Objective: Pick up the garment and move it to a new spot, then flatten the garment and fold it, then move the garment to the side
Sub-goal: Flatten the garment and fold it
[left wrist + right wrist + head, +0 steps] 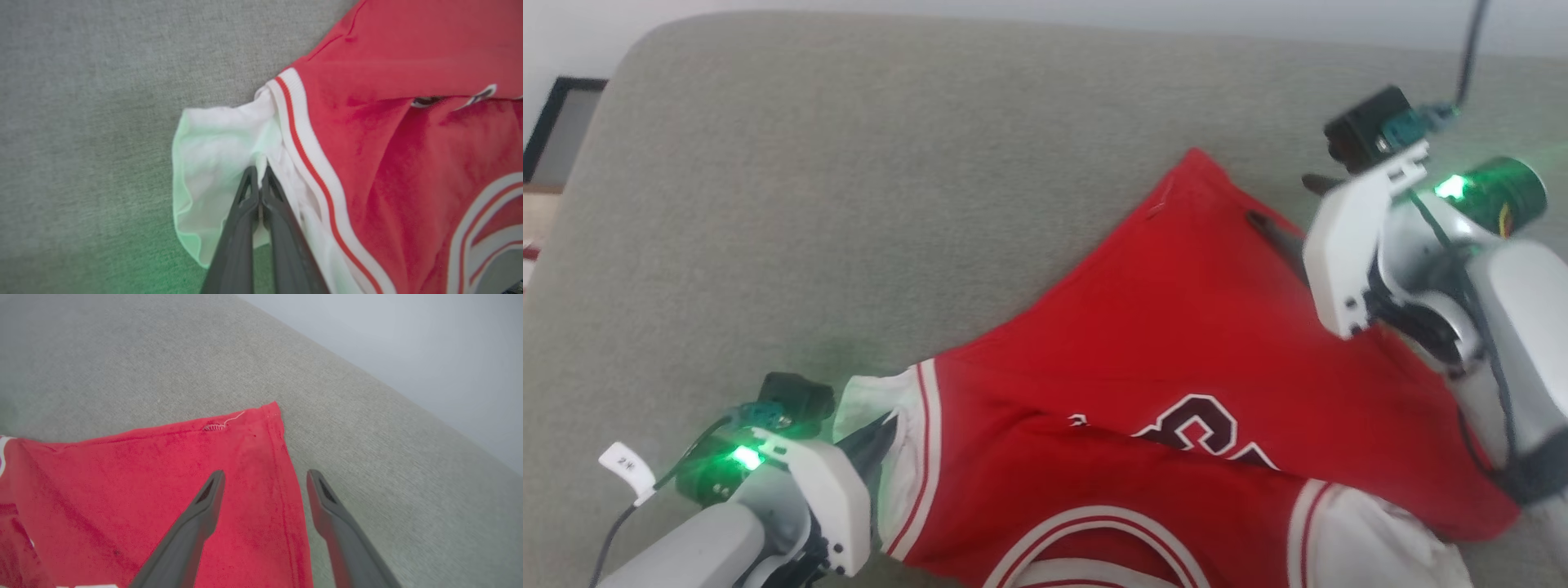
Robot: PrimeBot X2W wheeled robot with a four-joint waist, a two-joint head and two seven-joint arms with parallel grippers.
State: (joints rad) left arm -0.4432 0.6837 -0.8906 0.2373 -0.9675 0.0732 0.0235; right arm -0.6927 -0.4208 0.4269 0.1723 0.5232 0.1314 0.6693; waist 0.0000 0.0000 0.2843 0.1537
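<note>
The garment (1192, 327), a red jersey with white sleeves and a dark white-edged number, lies spread on a grey-green cushion (849, 204). My left gripper (880, 433) sits at the lower left, shut on the garment's white sleeve (212, 163), whose cloth bunches at my left gripper's (258, 173) tips. My right gripper (1278, 198) hovers open at the upper right over the red hem corner (265, 416). In the right wrist view the right gripper (265, 475) straddles the hem's side edge, one finger (204, 510) over red cloth, the other over bare cushion.
The cushion's (388, 437) rounded far edge meets a pale wall (408, 343). A dark frame (560, 122) leans at the far left beyond the cushion. A black cable (1470, 49) rises from the right wrist.
</note>
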